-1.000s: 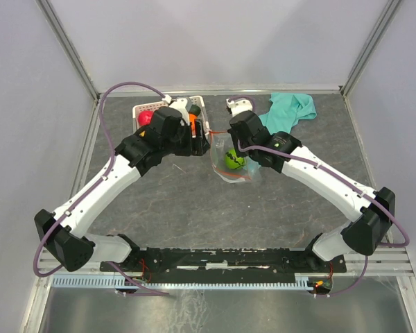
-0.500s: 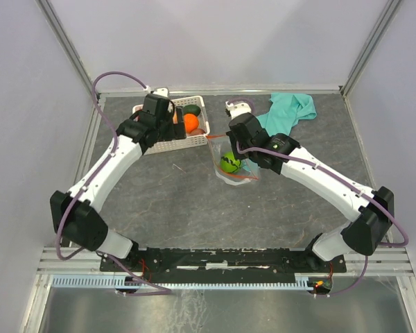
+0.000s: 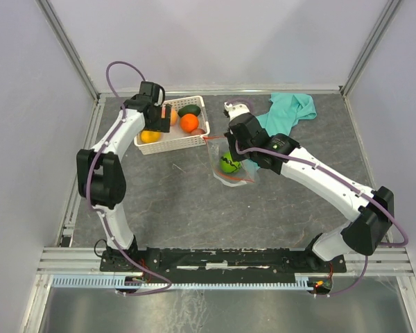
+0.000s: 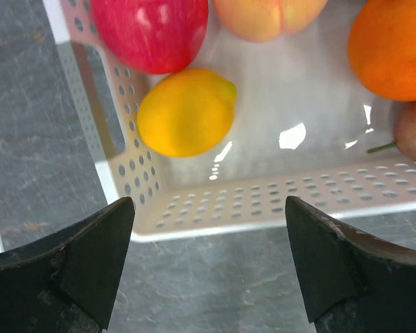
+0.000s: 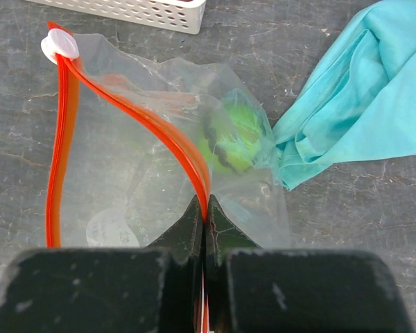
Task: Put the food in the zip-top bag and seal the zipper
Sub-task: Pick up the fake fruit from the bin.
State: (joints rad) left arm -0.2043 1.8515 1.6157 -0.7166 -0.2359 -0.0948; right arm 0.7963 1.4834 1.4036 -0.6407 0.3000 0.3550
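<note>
The clear zip-top bag (image 3: 233,168) lies right of the white basket (image 3: 168,144), with a green fruit (image 3: 229,164) inside it. In the right wrist view the bag (image 5: 125,166) gapes open. Its red-orange zipper (image 5: 168,130) runs from a white slider (image 5: 59,46) to my right gripper (image 5: 205,216), which is shut on the strip; the green fruit (image 5: 236,135) lies behind it. My left gripper (image 4: 208,263) is open and empty above the basket's near wall (image 4: 277,198). Inside are a yellow fruit (image 4: 186,111), red (image 4: 152,31), peach (image 4: 267,14), orange (image 4: 392,45) and brownish (image 4: 414,132) fruits.
A teal cloth (image 3: 290,109) lies crumpled at the back right, touching the bag's far side in the right wrist view (image 5: 360,104). A dark green fruit (image 3: 190,109) sits at the basket's back. The frame posts and walls close in the back corners.
My left arm has swung left from beside the bag's mouth to the basket's left end, gripper open. The right gripper has kept its hold on the zipper, nearly still.
</note>
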